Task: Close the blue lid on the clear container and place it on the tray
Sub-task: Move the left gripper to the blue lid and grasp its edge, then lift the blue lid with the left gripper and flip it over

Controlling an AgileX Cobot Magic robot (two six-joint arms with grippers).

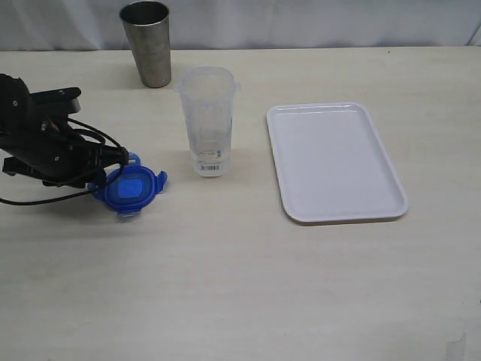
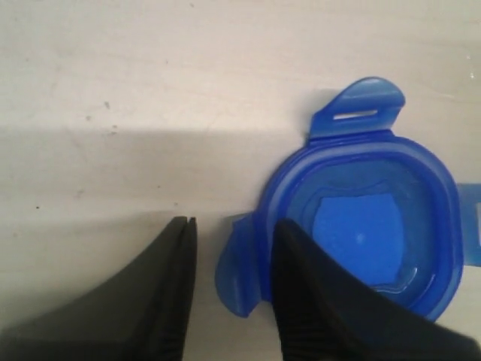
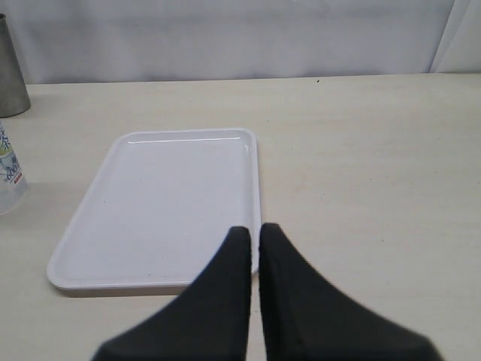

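Left gripper [image 2: 233, 226] at the blue lid [image 1: 129, 188], right gripper [image 3: 254, 230] pressed together with nothing in it

From my seat, the lid sits on the table [image 1: 248, 286], near the clear container [image 1: 207, 124] and to its left in the exterior view. The container stands upright with its top open, close to the tray [image 1: 334, 162] but not touching it. The left jaws are partly spread astride the lid's rim. One finger [image 2: 316, 301] is over the lid's rim and the other is outside a flap, with a sliver of table showing between, so I wouldn't call it a pinch. The right gripper hangs in the air with the tray ahead of it. A steel cup [image 1: 148, 41] stands at the back.
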